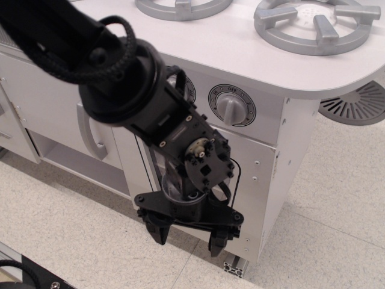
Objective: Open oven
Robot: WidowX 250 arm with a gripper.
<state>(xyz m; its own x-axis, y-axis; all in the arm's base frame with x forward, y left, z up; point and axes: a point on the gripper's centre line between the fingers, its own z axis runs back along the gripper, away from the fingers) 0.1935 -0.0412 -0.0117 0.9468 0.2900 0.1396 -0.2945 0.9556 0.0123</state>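
Observation:
The white toy oven (255,174) stands under the stove top. Two grey knobs show, one in full (231,108). My black arm covers most of the oven door; only a strip of its clear window (161,171) and its white right part show. The silver bar handle is hidden behind my wrist. My gripper (187,236) hangs in front of the door's lower part, pointing down at the floor. It is open and empty, with its fingers (157,232) wide apart.
A plain white cabinet door with a vertical silver handle (90,137) is left of the oven. Two grey burner grates (316,24) lie on the stove top. A grey slotted disc (358,103) shows behind at right. Speckled floor (325,241) lies below.

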